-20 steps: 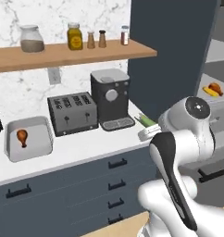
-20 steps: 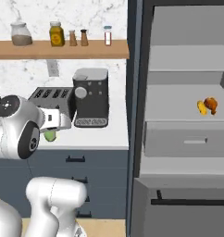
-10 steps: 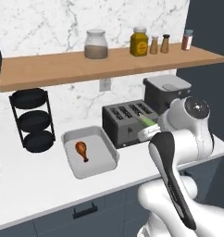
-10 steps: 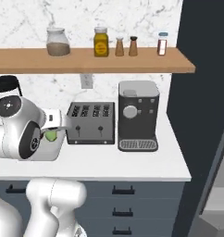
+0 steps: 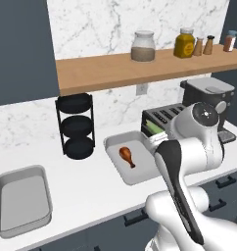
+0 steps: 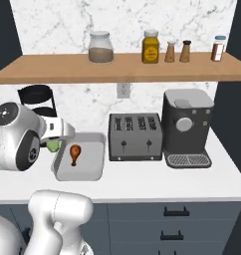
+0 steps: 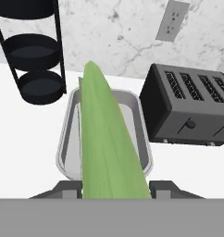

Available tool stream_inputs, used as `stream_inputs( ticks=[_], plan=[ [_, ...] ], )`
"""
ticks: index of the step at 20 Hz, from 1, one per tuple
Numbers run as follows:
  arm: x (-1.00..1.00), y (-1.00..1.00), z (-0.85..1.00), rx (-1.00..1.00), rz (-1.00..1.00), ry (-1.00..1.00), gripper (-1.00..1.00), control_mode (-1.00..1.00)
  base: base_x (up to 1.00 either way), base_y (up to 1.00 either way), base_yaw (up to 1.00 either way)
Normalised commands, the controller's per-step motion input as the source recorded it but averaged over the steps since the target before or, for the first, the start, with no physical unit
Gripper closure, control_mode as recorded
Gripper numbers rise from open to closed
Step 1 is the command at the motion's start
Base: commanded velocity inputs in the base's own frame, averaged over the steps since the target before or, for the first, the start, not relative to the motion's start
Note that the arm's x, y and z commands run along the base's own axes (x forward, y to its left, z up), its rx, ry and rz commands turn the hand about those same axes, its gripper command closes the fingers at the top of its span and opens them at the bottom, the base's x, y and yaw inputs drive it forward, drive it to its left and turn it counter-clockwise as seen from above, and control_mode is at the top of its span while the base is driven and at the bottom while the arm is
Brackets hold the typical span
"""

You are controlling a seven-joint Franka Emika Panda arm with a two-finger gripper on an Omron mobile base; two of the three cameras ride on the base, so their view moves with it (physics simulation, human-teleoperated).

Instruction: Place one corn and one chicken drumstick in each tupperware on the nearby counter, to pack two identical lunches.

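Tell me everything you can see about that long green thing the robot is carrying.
It is a corn cob wrapped in pale green husk, smooth and tapering to a blunt tip. The gripper is shut on its thick end, one dark finger at each side. It points out over the near tupperware beside the toaster, touching nothing but the fingers.

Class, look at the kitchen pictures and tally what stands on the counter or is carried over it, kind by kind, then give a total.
Tupperware trays: 2
Chicken drumstick: 1
Green corn, gripped in the hand: 1
Black tiered rack: 1
Toaster: 1
Coffee machine: 1
Total: 7
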Motion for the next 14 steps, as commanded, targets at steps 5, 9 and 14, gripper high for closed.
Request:
stream_inputs(
  ticks=[5, 9, 14],
  plan=[
    [0.08, 0.0, -0.24, 0.0, -0.01, 0.01, 1.0, -1.0, 0.23, 0.0, -0.03],
    [0.44, 0.0, -0.75, 0.0, -0.01, 0.12, 1.0, -1.0, 0.0, 0.0, 0.0],
    [0.64, 0.0, -0.87, 0.0, -0.03, 0.05, 1.0, -1.0, 0.0, 0.0, 0.0]
  ],
)
